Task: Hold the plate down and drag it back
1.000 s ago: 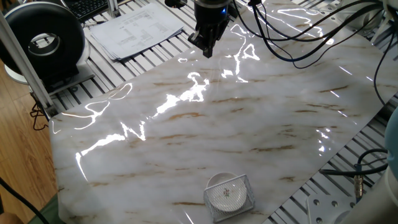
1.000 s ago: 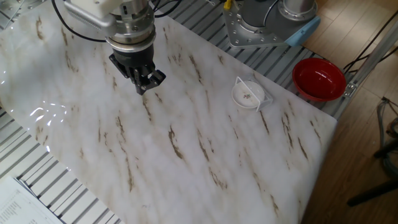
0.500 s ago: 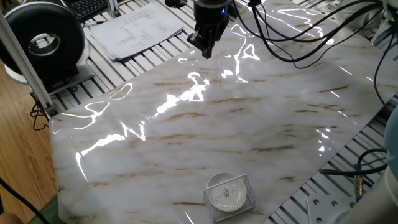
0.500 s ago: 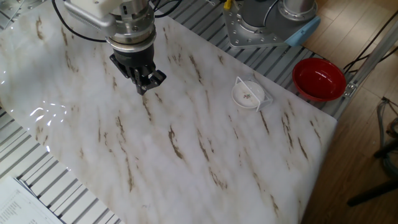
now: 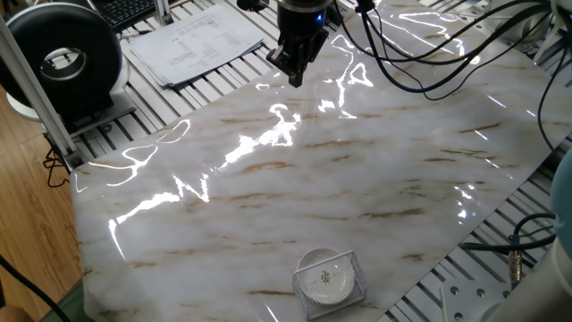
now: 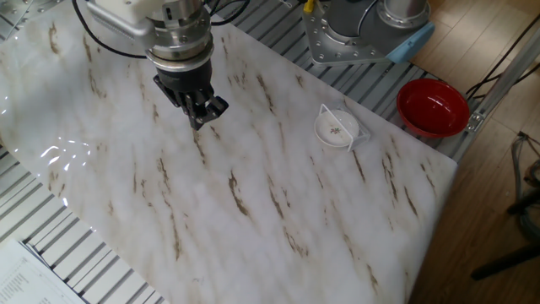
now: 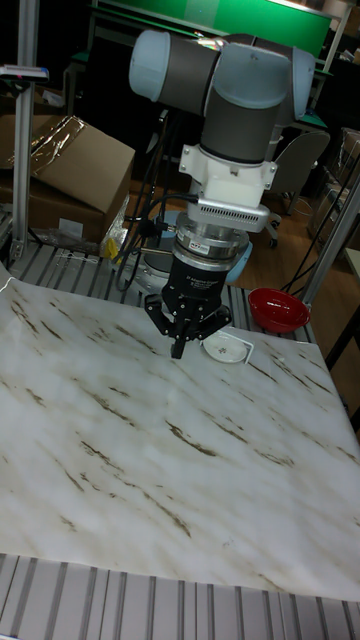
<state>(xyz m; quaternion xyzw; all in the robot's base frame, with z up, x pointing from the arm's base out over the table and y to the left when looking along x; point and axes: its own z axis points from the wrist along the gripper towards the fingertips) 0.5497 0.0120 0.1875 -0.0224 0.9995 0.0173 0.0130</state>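
The plate (image 6: 336,128) is a small round white saucer with a dark mark in its centre, near the marble sheet's edge; it also shows as the plate (image 5: 325,278) and the plate (image 7: 228,348). A thin wire-mesh basket (image 6: 348,142) is right against it; whether the plate sits inside it I cannot tell. My gripper (image 6: 201,121) hangs high above the marble sheet, well apart from the plate, fingers together at a point and holding nothing. The same gripper (image 5: 294,79) stands at the far side of the sheet, and in the tall view the gripper (image 7: 178,350) is just left of the plate.
A red bowl (image 6: 433,107) sits off the sheet beyond the plate. Papers (image 5: 192,40) and a black round device (image 5: 63,63) lie at the far left. Cables (image 5: 420,63) cross the sheet behind the arm. The robot's metal base (image 6: 354,34) stands near the plate.
The gripper has shifted a little toward the plate's side. The plate has not moved.
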